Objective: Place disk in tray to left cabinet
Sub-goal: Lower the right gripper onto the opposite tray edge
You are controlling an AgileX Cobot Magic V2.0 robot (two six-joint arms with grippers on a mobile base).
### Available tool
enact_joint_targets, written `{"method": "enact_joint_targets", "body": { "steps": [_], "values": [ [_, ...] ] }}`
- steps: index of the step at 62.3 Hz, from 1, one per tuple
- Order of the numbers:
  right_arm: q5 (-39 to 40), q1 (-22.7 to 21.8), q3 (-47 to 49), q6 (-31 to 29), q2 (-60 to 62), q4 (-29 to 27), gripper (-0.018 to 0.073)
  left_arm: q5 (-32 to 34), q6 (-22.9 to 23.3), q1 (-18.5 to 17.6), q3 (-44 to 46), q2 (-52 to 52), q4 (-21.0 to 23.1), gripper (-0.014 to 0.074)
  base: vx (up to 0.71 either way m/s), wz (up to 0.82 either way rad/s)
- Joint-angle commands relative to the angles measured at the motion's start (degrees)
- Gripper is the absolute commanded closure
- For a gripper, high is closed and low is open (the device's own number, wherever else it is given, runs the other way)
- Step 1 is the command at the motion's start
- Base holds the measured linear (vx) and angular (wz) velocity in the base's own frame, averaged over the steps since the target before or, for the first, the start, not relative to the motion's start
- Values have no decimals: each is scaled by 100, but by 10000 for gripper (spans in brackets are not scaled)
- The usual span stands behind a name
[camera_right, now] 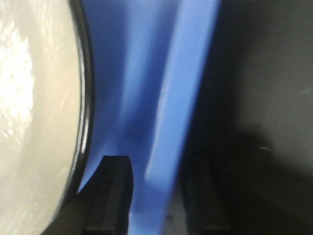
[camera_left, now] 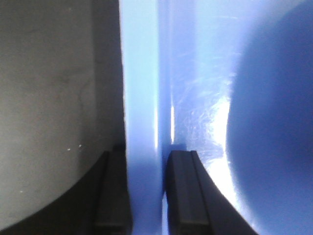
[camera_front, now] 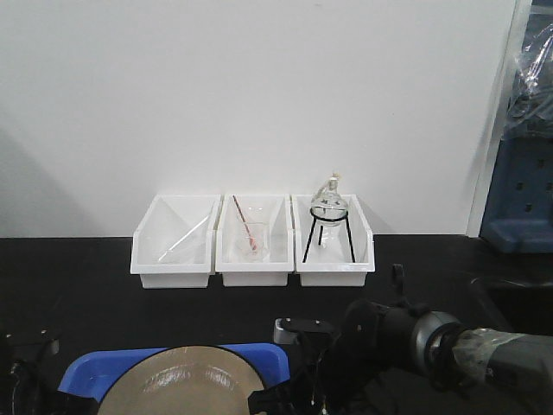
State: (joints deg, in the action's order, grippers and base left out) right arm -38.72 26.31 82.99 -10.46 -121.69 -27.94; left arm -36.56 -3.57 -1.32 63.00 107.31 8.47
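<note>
The blue tray [camera_front: 91,367] sits at the very bottom of the front view, and the tan disk [camera_front: 186,382] with its thin black rim lies inside it. My left gripper [camera_left: 144,196] is shut on the tray's left rim [camera_left: 142,98], one finger [camera_left: 183,196] inside and the other outside. My right gripper [camera_right: 159,196] straddles the tray's right rim [camera_right: 183,88], half open, with the inner finger [camera_right: 112,196] close to the disk [camera_right: 34,112]. The picture there is blurred. The right arm [camera_front: 415,341] reaches in from the lower right. The left cabinet is out of view.
Three white bins stand in a row at the back of the black table [camera_front: 69,277]: one with a glass rod [camera_front: 175,242], one with a beaker [camera_front: 252,242], one with a round flask on a black tripod [camera_front: 333,233]. Blue equipment [camera_front: 518,199] stands far right.
</note>
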Motion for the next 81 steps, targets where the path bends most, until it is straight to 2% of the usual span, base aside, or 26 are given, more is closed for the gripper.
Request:
{"method": "enact_joint_targets", "body": {
  "steps": [1, 8, 13, 19, 24, 35, 48, 58, 66, 81],
  "values": [
    [177, 182, 168, 40, 244, 54, 219, 68, -11, -21, 108, -215, 27, 603, 0, 0],
    [142, 312, 168, 355, 122, 455, 260, 62, -11, -21, 108, -215, 32, 601, 0, 0],
    [75, 380, 168, 553, 58, 765, 321, 56, -11, -21, 108, -215, 31, 600, 0, 0],
    [26, 455, 168, 786, 10, 1164, 455, 41, -11, -21, 108, -215, 73, 600, 0, 0],
    [25, 455, 168, 875, 10, 1274, 576, -7, -11, -21, 108, -215, 119, 600, 0, 0],
    [-203, 449, 326, 935, 10, 1309, 564, -283, -11, -21, 108, -266, 119, 600, 0, 0],
    [-1114, 442, 1094, 1046, 10, 1721, 564, -720, 7, -21, 250, -601, 119, 597, 0, 0],
    [-1888, 333, 1802, 1185, 17, 1837, 564, -1484, 25, -21, 872, -809, 194, 597, 0, 0],
    [-2349, 167, 2243, 1252, 138, 1881, 564, -2051, 25, -47, 1530, -835, 421, 597, 0, 0],
    [-2768, -305, 2452, 1338, 641, 1894, 564, -2321, 168, -404, 2450, -835, 560, 597, 0, 0]
  ]
}}
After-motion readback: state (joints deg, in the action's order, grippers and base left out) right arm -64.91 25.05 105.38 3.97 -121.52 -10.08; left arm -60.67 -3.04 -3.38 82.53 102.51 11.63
